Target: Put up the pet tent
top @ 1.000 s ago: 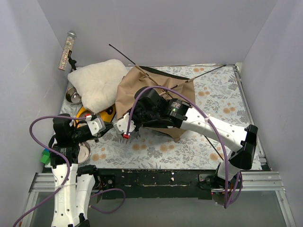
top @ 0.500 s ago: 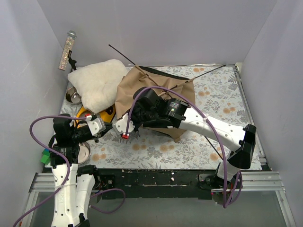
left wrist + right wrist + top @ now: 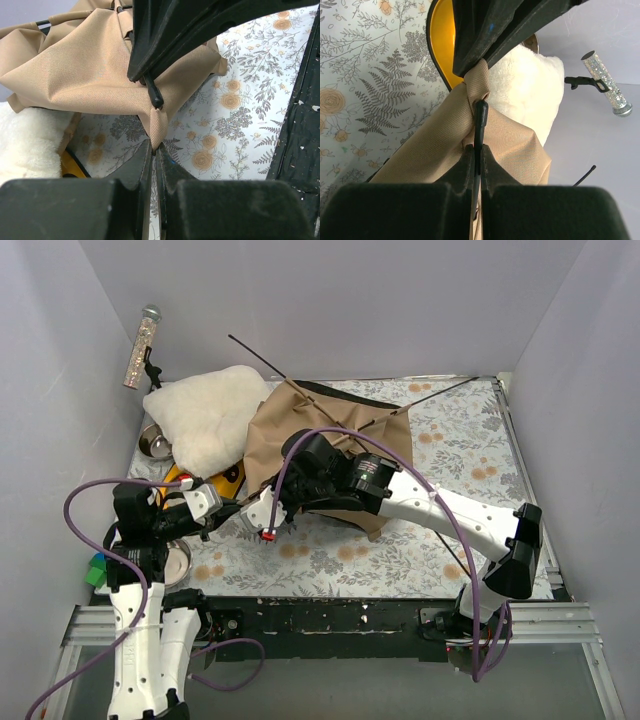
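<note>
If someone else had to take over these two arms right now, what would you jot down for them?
Left gripper: shut on the tent's corner tab.
Right gripper: shut on a black pole, tip at that tab.
Pet tent: slumped mid-table, beside the white cushion.
Done: corner and pole tip meet.
Left: probably seat the pole tip, then raise the tent.

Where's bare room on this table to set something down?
Bare: the floral table cover between the tan fabric pet tent and the right metal rail, and the near-edge strip. Crowded: back left, with fluffy cream cushion, steel bowl, yellow stand.
</note>
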Robot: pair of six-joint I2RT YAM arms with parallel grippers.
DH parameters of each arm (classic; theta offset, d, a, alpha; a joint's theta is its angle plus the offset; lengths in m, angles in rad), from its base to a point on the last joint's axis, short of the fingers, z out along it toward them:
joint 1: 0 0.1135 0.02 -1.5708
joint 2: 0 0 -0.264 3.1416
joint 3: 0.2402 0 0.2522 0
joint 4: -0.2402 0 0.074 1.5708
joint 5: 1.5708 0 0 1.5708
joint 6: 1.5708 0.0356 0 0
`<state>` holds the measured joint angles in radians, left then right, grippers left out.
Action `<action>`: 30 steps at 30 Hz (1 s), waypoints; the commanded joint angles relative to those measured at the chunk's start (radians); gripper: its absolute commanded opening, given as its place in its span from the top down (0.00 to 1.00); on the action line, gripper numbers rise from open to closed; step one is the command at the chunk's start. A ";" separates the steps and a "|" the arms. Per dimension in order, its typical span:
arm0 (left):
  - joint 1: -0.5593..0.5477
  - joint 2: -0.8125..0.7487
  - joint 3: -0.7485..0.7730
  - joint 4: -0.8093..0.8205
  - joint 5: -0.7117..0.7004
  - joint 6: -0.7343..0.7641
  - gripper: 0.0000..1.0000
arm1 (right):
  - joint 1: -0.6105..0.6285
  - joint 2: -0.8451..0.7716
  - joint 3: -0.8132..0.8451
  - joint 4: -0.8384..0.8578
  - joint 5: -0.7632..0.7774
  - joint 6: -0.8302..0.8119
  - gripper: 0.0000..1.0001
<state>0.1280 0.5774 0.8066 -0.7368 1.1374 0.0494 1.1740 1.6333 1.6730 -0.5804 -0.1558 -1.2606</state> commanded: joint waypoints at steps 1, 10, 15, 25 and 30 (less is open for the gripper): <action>0.002 0.006 0.048 0.028 0.027 -0.035 1.00 | 0.015 -0.044 -0.041 0.014 0.021 -0.082 0.99; 0.002 0.029 0.062 0.034 0.021 -0.111 1.00 | 0.022 -0.067 -0.078 0.042 0.018 -0.103 0.99; 0.001 0.026 0.062 0.034 0.038 -0.099 1.00 | 0.024 -0.047 -0.056 0.050 0.041 -0.089 0.99; 0.002 0.019 0.071 -0.036 0.059 0.029 1.00 | 0.029 0.026 0.062 -0.007 0.093 -0.010 0.99; 0.002 0.030 0.082 -0.050 0.064 0.041 1.00 | 0.035 0.026 0.060 -0.015 0.091 -0.020 0.99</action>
<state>0.1291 0.6079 0.8379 -0.7795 1.1477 0.0570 1.1965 1.6474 1.6890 -0.5781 -0.0841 -1.2766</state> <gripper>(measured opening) 0.025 0.045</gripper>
